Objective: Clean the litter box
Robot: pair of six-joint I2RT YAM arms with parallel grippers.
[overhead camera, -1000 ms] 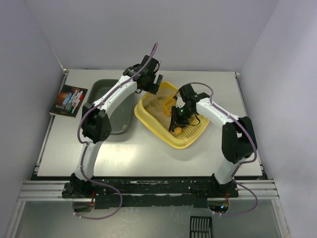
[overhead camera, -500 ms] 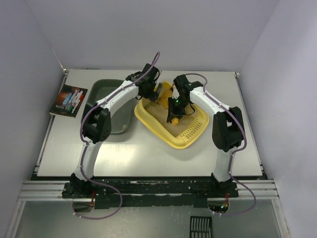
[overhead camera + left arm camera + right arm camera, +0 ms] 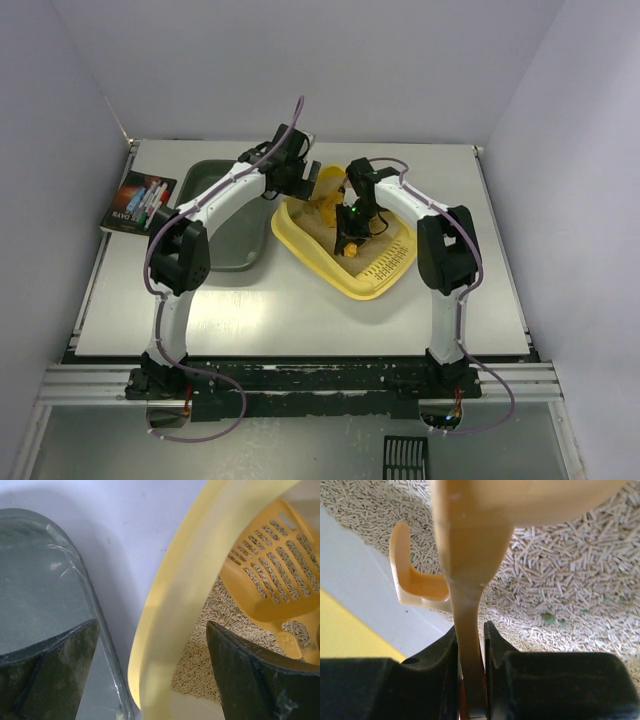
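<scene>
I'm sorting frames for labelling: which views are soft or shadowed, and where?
Left wrist: the rim of the yellow plastic litter box is blurred, close to the lens. Right wrist: the handle of the orange-yellow slotted scoop is soft, while the beige litter pellets are sharp. Top external: even light, only faint shadows.

Yellow litter box point(image 3: 345, 278) holds beige pellet litter.

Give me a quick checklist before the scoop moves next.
1. Right gripper shut on scoop handle: ok.
2. Scoop blade inside litter box, over the litter: ok.
3. Left gripper holding the box steady: not ok, jaws open astride its rim.
4. Grey tray beside the box: ok.
5. Waste on the scoop: cannot tell.
</scene>
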